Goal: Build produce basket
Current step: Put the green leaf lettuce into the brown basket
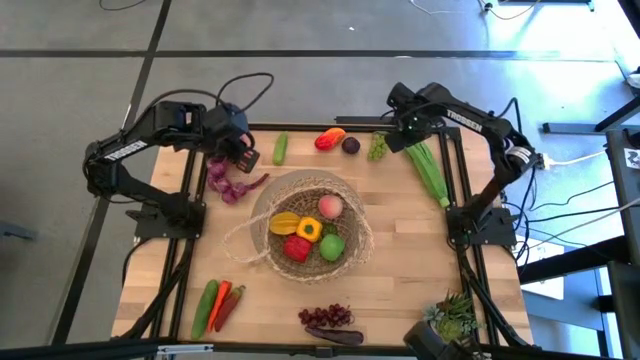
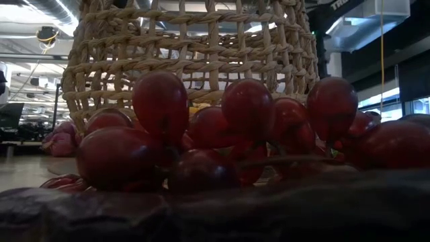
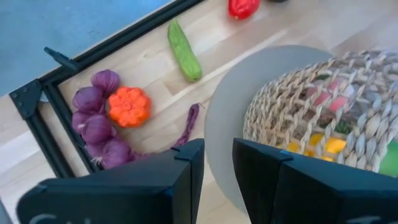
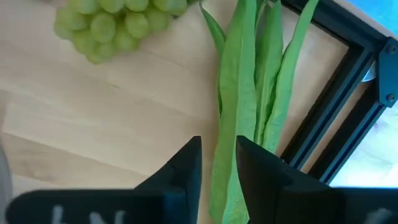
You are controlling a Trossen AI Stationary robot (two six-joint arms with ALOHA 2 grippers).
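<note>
Red grapes (image 2: 222, 134) filling the low view, hiding the lower part of the basket (image 2: 195, 47), left end effector (image 3: 217, 163) hovering empty, fingers slightly apart, right end effector (image 4: 217, 163) straddling green stalks (image 4: 249, 93), narrowly parted.

Two dark arms (image 1: 150, 135), seemingly white lettering.

A pale wooden plank tabletop (image 1: 420, 250) carries a round woven wicker basket (image 1: 350, 215), a green cucumber (image 1: 281, 148), purple onions (image 1: 228, 185), light green grapes (image 1: 377, 147), long green leafy stalks (image 1: 428, 170), dark red grapes (image 1: 325, 316) and a spiky potted plant (image 1: 455, 315).
</note>
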